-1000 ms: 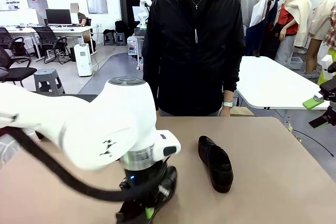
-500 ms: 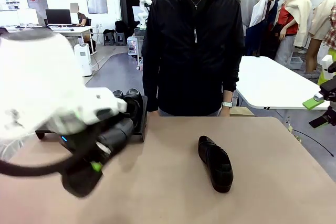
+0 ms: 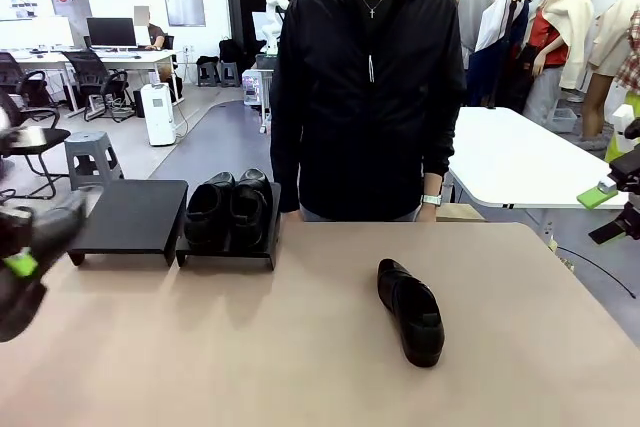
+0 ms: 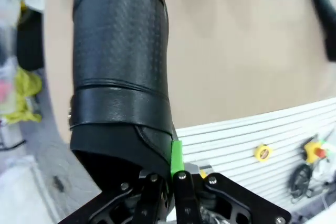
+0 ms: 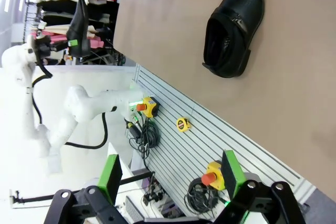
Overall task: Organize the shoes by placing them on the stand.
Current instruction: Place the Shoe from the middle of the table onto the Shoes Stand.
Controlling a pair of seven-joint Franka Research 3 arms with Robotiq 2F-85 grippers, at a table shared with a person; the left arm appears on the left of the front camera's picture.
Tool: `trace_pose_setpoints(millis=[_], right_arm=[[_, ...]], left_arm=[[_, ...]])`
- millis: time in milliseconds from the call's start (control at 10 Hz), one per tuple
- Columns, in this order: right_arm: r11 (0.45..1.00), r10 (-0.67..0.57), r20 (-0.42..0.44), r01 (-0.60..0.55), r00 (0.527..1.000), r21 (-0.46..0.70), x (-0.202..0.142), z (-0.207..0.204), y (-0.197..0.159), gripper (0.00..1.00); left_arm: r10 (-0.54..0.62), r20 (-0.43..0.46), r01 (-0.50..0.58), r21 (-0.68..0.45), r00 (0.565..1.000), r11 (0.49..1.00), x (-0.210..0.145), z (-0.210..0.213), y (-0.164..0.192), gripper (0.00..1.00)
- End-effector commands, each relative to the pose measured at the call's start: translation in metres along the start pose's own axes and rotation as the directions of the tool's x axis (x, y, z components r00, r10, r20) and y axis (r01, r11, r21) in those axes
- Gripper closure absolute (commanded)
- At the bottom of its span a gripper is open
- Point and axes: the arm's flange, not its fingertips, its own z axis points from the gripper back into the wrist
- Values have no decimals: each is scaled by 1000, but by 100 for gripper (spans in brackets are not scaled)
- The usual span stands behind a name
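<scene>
Front view: two black stands (image 3: 130, 215) far left on table (image 3: 300, 367); right one carries shoe pair (image 3: 228, 209). Person (image 3: 365, 87) at far edge, just beside stands. Lone shoe (image 3: 412, 312) lies right of centre, well apart from stands. My left pincer (image 4: 173, 156) clamped tight on rim of fourth shoe (image 4: 121, 61), near left table edge; glossy, grained upper, band across. My right pincer (image 5: 170, 171) gapes wide, holding nothing.

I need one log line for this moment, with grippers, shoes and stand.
left gripper: shut on held shoe | right gripper: open | stand: two shoes | table: one loose shoe
</scene>
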Motion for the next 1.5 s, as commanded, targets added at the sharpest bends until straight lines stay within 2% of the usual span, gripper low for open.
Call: trace_pose_setpoints(millis=[0,100,400,500,600,700,900,1000,1200,1400], right_arm=[[999,31,-13,-31,999,-9,-2,4,-1,0],[999,31,-13,-31,999,-9,-2,4,-1,0],[999,31,-13,-31,999,-9,-2,4,-1,0],[999,31,-13,-31,999,-9,-2,4,-1,0],[999,31,-13,-31,999,-9,-2,4,-1,0],[999,31,-13,-31,999,-9,-2,4,-1,0],[999,31,-13,-31,999,-9,-2,4,-1,0],[999,31,-13,-31,999,-9,-2,4,-1,0],[999,31,-13,-31,999,-9,-2,4,-1,0],[999,31,-13,-31,999,-9,-2,4,-1,0]], left_arm=[[168,-19,-169,-55,986,984,-22,-33,18,100],[0,0,0,0,1000,1000,0,0,0,100],[0,0,0,0,1000,1000,0,0,0,100],[36,-23,-36,10,999,999,-1,-4,7,100],[129,-116,-132,-19,985,991,34,2,30,100],[138,-140,-148,-65,981,987,82,10,52,100],[94,-137,-84,71,986,994,198,4,78,100],[30,-114,-19,92,993,996,239,-8,85,100],[-9,-44,14,125,999,992,293,-44,88,100],[-8,66,-1,143,998,990,315,-83,91,100]])
